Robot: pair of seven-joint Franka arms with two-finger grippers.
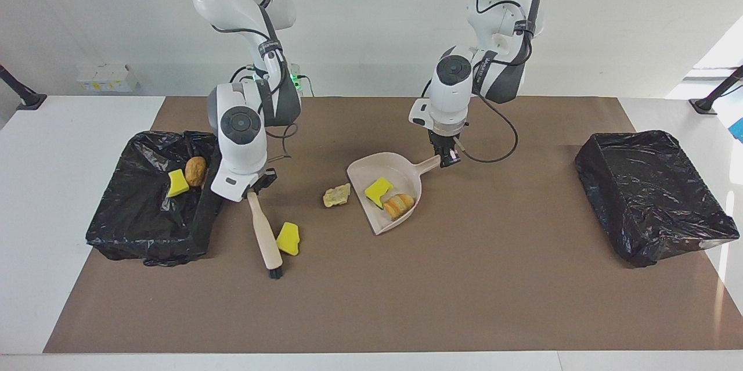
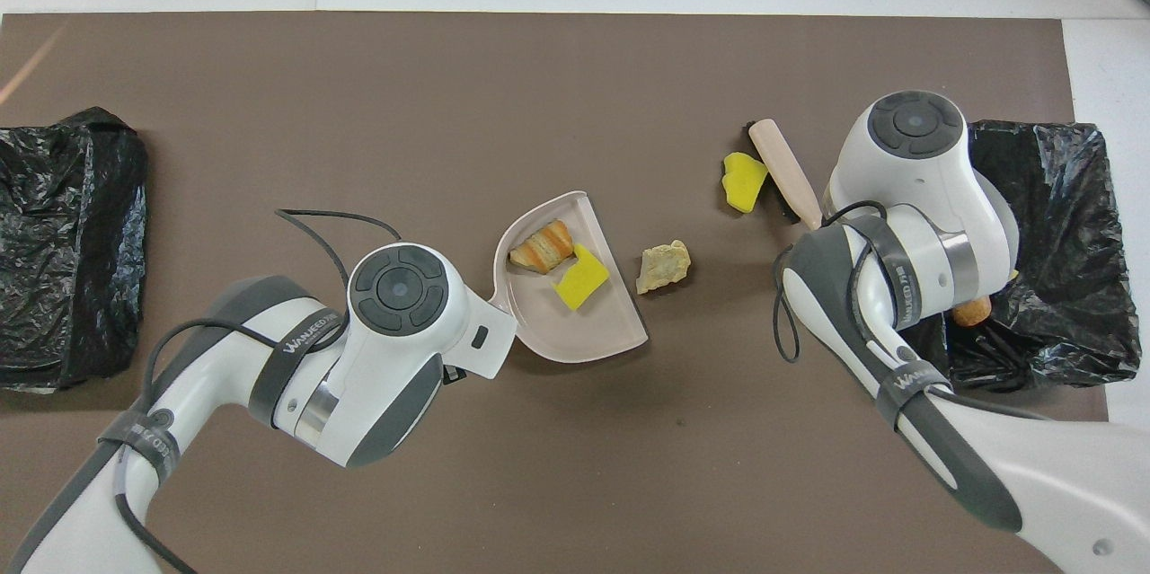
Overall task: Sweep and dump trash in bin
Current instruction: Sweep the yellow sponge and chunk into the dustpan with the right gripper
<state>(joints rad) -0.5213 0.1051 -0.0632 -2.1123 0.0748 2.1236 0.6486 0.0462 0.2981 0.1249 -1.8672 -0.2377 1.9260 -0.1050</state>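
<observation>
My right gripper (image 1: 253,190) is shut on the beige-handled brush (image 1: 265,236), which slants down to the mat. Its bristle end rests beside a yellow sponge chunk (image 1: 288,238), on the side toward the bin (image 1: 139,231). In the overhead view the brush (image 2: 780,163) touches that sponge (image 2: 743,181). My left gripper (image 1: 446,157) is shut on the handle of the beige dustpan (image 1: 374,169). The pan holds a yellow sponge (image 1: 377,191) and a bread roll (image 1: 399,204). A pale lump (image 1: 336,195) lies just outside the pan's mouth.
The black-lined bin at the right arm's end holds a sponge (image 1: 177,183) and a roll (image 1: 195,169). A second black-lined bin (image 1: 650,194) stands at the left arm's end. A brown mat (image 1: 464,278) covers the table.
</observation>
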